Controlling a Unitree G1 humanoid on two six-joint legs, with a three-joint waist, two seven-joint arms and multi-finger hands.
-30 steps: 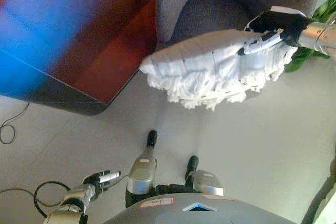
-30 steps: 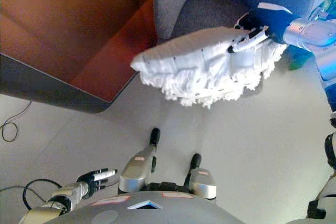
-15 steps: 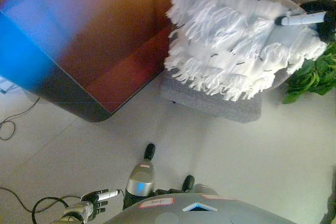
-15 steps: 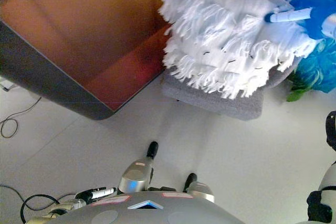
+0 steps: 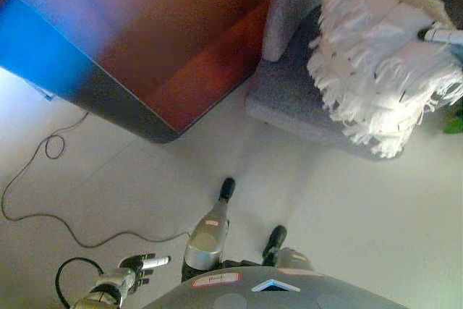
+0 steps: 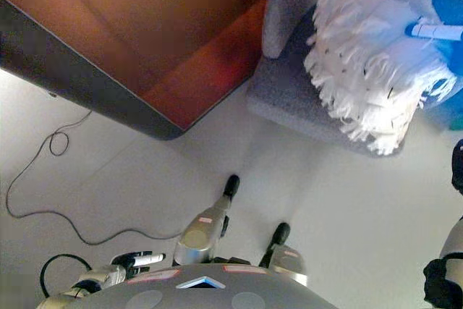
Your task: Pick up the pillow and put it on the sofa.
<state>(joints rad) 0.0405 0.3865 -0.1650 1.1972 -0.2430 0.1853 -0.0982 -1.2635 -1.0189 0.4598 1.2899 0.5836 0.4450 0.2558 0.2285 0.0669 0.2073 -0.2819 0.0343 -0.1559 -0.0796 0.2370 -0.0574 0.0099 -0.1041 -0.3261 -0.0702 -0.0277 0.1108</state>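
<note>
The fluffy white pillow (image 5: 380, 70) leans on the grey sofa (image 5: 289, 92), far right. The right robot hand (image 5: 443, 35) touches it (grip hidden). The left robot hand (image 5: 137, 265) hangs open over the pale floor (image 5: 347, 200), near left.

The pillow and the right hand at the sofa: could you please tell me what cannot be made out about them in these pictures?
- Right hand: cut off by the right edge in both eye views; only a white tip on the pillow shows, so its hold cannot be judged.
- Sofa: its seat under the pillow is hidden by the fringe, so full contact is unclear.
- Sofa back: cut off by the top edge.
- Left hand: low at the left, idle, fingers relaxed.
</note>
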